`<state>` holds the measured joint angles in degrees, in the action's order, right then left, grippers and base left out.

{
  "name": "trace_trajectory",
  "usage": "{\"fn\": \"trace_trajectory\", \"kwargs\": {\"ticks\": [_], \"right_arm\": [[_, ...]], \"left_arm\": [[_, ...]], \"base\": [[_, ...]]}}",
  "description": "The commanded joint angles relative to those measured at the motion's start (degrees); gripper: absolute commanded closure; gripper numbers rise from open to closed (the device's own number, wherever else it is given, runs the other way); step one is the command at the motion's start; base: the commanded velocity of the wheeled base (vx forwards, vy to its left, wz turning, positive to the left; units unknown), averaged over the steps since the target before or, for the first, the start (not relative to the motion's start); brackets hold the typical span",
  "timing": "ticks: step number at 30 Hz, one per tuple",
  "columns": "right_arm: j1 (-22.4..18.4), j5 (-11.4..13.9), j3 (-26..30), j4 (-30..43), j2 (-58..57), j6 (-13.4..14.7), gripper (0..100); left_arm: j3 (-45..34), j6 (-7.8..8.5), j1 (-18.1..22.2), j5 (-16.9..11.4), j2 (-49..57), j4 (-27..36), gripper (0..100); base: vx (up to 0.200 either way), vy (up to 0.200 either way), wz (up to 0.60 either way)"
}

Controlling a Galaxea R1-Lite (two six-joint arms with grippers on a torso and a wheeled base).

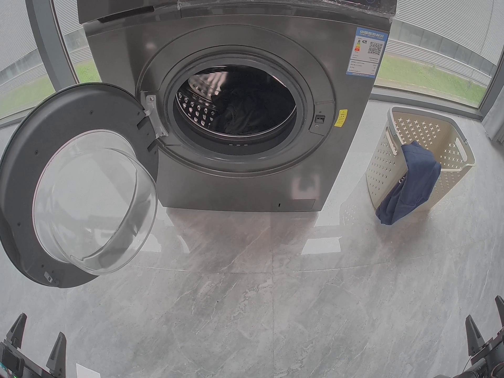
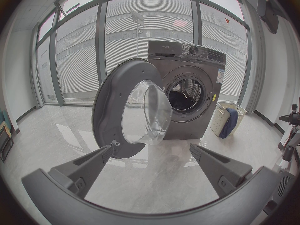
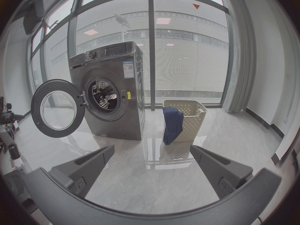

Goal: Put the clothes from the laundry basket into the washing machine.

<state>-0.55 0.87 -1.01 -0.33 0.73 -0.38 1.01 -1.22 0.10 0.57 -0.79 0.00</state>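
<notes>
Blue cloth (image 1: 412,185) hangs over the rim of the cream laundry basket (image 1: 443,137), well ahead of the spread, empty right gripper (image 3: 151,147), while dark clothes (image 1: 252,108) lie in the drum (image 1: 197,106) of the washing machine (image 1: 252,32), its door (image 1: 31,185) swung wide ahead of the likewise spread, empty left gripper (image 2: 151,147).

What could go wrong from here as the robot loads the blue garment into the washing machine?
The blue garment hangs over the rim of the laundry basket; pulling it could tip or drag the basket.
The open door juts out on the left, so the left gripper may strike it.
Trailing fabric might snag at the drum opening.
</notes>
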Motion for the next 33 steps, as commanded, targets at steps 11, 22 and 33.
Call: {"fn": "trace_trajectory", "kwargs": {"ticks": [11,22,33], "right_arm": [[0.02,0.01,1.01,-0.02,-0.56,0.11,0],[0.02,0.01,1.01,-0.02,-0.56,0.11,0],[0.02,0.01,1.01,-0.02,-0.56,0.11,0]], "left_arm": [[-0.84,0.16,-0.1,-0.13,0.35,0.0,0],[-0.92,0.34,-0.01,-0.22,0.35,0.0,0],[-0.84,0.16,-0.1,0.13,0.44,0.0,0]], "base": [[0.0,-0.2,0.0],[0.0,-0.2,0.0],[0.0,-0.2,0.0]]}}
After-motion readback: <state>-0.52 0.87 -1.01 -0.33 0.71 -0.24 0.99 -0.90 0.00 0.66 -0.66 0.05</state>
